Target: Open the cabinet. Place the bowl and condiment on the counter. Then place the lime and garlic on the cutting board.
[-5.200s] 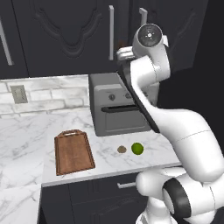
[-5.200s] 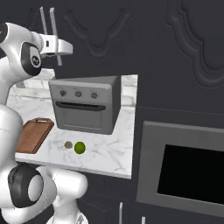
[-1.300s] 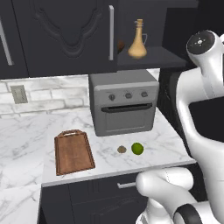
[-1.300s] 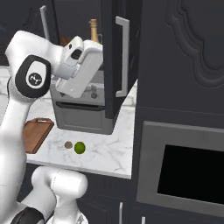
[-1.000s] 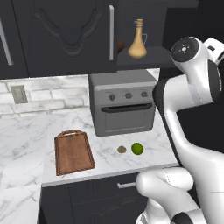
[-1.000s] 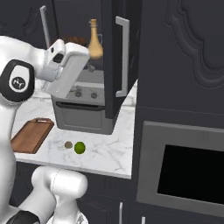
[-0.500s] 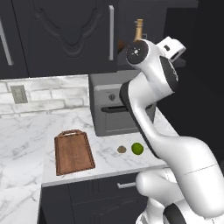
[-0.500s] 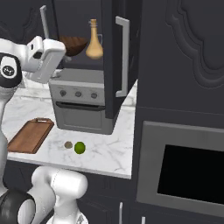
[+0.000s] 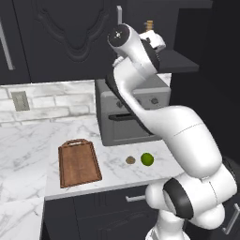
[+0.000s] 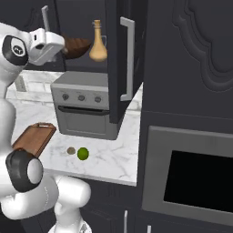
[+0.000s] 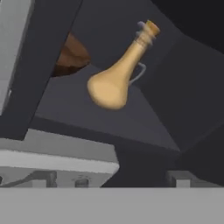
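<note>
The cabinet door (image 10: 119,63) stands open, its silver handle (image 10: 127,59) facing out. On the dark inner shelf (image 11: 109,116) stands the tan condiment bottle (image 11: 117,79) (image 10: 97,43), its cork top (image 9: 149,24) showing above my wrist. Left of it sits the brown bowl (image 11: 72,56) (image 10: 76,45), partly hidden by a door edge. My gripper (image 10: 58,49) (image 9: 158,43) hovers open and empty at shelf height, just in front of the bowl. On the counter (image 9: 28,145) lie the lime (image 9: 147,159) (image 10: 83,153), the garlic (image 9: 131,160) (image 10: 71,150) and the cutting board (image 9: 78,162) (image 10: 34,139).
A grey toaster oven (image 9: 131,115) (image 10: 86,109) stands on the counter directly under the shelf. The open door juts out over the counter's right end. A tall dark unit with a built-in oven (image 10: 200,182) rises to the right. A wall outlet (image 9: 20,101) sits on the tiles.
The cabinet door, shut in the earliest frames, now stands open. My arm has swung from the right side leftward and up to the shelf in front of the bowl. The jaws stay open.
</note>
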